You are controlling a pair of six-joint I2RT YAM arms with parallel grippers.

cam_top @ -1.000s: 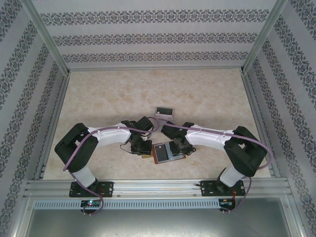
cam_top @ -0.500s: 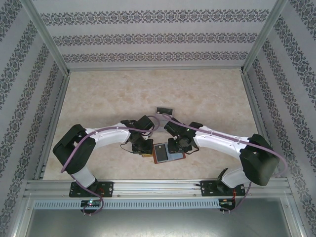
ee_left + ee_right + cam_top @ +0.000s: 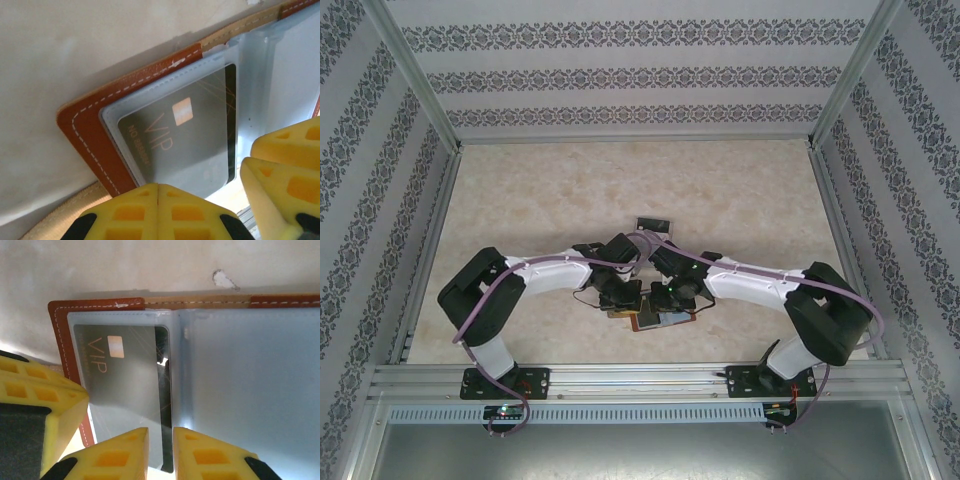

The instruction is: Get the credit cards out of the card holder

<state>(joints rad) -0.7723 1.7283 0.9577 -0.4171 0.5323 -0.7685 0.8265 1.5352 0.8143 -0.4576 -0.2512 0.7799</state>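
One VIP credit card [image 3: 125, 390] sits sleeved in the open card holder [image 3: 100, 304], flat at the table's [image 3: 570, 190] near middle, its long axis along the fold [image 3: 177, 390], dark stripe [image 3: 166, 390] beside it. Left gripper [image 3: 157, 192] is pressed together; right gripper [image 3: 160, 436] straddles the stripe, grip uncertain.

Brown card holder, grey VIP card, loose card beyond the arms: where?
Reddish-brown leather card holder [image 3: 95, 304]: right wrist view, top stitched edge.
Grey VIP card [image 3: 122, 390]: right wrist view, face under clear sleeve.
Loose dark-banded card [image 3: 655, 224]: top view, its middle.
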